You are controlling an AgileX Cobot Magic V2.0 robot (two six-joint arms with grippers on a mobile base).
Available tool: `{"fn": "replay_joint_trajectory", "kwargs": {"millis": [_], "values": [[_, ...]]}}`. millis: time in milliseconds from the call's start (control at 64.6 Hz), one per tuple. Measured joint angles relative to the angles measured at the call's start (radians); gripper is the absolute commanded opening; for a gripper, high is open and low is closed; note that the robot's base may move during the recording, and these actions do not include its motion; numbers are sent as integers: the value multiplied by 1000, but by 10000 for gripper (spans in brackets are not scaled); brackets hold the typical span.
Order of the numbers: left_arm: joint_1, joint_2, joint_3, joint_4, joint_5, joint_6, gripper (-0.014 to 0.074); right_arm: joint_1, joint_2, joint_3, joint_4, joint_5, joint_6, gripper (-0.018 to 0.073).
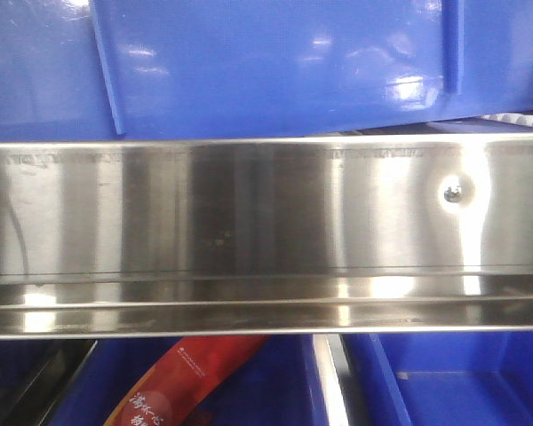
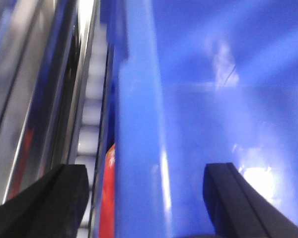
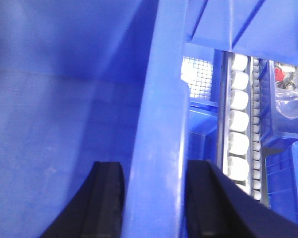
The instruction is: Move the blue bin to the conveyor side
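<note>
The glossy blue bin (image 1: 275, 62) fills the top of the front view, behind the steel rail. In the left wrist view its thick rim (image 2: 139, 124) runs up between the black fingers of my left gripper (image 2: 146, 168). That gripper is open, and a gap shows on each side of the rim. In the right wrist view my right gripper (image 3: 153, 163) straddles the opposite rim (image 3: 161, 99), shut on it. One finger is inside the bin and the other outside. The bin's inside (image 3: 64, 124) looks bare. The conveyor side is in view.
A shiny stainless-steel rail (image 1: 249, 222) crosses the front view. Below it lie a red packet (image 1: 186, 382) and other blue bins (image 1: 462, 382). A track of white rollers (image 3: 238, 124) runs beside the bin, with a clear bag (image 3: 290, 94) beyond. Something red (image 2: 109, 198) shows by the left rim.
</note>
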Motion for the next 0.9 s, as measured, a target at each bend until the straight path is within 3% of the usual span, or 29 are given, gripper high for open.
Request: {"fn": "replay_joint_trajectory", "kwargs": {"millis": [186, 650, 774, 898], "values": [[0, 6, -4, 0, 4, -23, 337, 0, 0, 0, 0, 0, 0, -88], [-2, 34, -4, -14, 5, -27, 314, 0, 3, -2, 0, 0, 0, -88], [-2, 36, -4, -14, 5, -27, 206, 0, 3, -2, 0, 0, 0, -88], [-2, 36, -7, -15, 5, -27, 8, 0, 3, -2, 2, -2, 0, -88]]}}
